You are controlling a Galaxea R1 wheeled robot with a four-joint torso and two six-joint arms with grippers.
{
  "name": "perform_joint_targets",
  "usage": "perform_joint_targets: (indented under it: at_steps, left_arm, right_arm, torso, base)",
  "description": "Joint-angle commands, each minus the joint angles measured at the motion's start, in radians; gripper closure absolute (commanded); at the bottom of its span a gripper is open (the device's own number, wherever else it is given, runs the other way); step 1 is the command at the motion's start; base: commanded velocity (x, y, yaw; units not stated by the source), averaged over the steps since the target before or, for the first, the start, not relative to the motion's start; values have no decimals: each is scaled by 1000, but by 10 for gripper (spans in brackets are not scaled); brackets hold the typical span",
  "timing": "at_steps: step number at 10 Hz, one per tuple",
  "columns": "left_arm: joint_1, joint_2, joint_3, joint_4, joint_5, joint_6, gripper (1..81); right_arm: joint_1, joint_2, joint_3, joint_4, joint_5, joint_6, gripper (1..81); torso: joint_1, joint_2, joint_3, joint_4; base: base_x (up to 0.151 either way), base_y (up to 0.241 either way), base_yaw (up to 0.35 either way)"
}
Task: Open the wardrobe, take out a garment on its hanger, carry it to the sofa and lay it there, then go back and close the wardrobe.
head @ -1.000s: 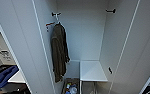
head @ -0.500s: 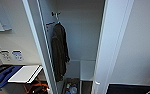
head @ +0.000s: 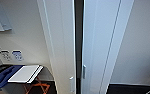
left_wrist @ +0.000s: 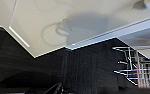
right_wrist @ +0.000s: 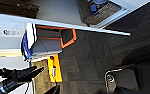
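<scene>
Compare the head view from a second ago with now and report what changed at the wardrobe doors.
The wardrobe doors have swung together: a second ago they stood wide, showing an olive jacket hanging inside; now only a narrow dark gap remains between them and the jacket is hidden. The head view has hardly shifted. The two small handles sit either side of the gap. The white-topped stand with orange legs remains left of the wardrobe.

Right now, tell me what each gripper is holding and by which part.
The right gripper is holding nothing. For the left that cannot be told: no gripper fingers can be made out there. The head view shows the wardrobe with its doors nearly shut and a dark gap between them, nothing on either handle.
</scene>
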Motion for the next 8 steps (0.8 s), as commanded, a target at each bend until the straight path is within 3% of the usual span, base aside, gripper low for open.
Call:
perform_joint_targets:
  at_steps: [1, 2, 4, 6, 8]
  left_arm:
    - [46, -18, -51, 133, 11, 12, 10]
    - [121, -14, -62, 180, 1, 15, 10]
    - [290, 41, -162, 256, -87, 16, 10]
    - [417, 141, -321, 291, -102, 18, 10]
    - [471, 193, -399, 297, -102, 18, 10]
  right_arm:
    - [14, 98, -181, -100, -83, -5, 10]
    - [-23, 133, -248, -138, -97, -5, 10]
    - [-108, 238, -453, -220, -146, -6, 10]
    - [-198, 342, -639, -329, -166, -6, 10]
    - [-272, 424, -778, -399, -165, -6, 10]
  torso:
    - [0, 0, 0, 0]
    - [0, 0, 0, 0]
    - [0, 0, 0, 0]
    - [0, 0, 0, 0]
    - [0, 0, 0, 0]
  base:
    - [0, 0, 0]
    - [0, 0, 0]
    - [0, 0, 0]
    - [0, 0, 0]
    - [0, 0, 0]
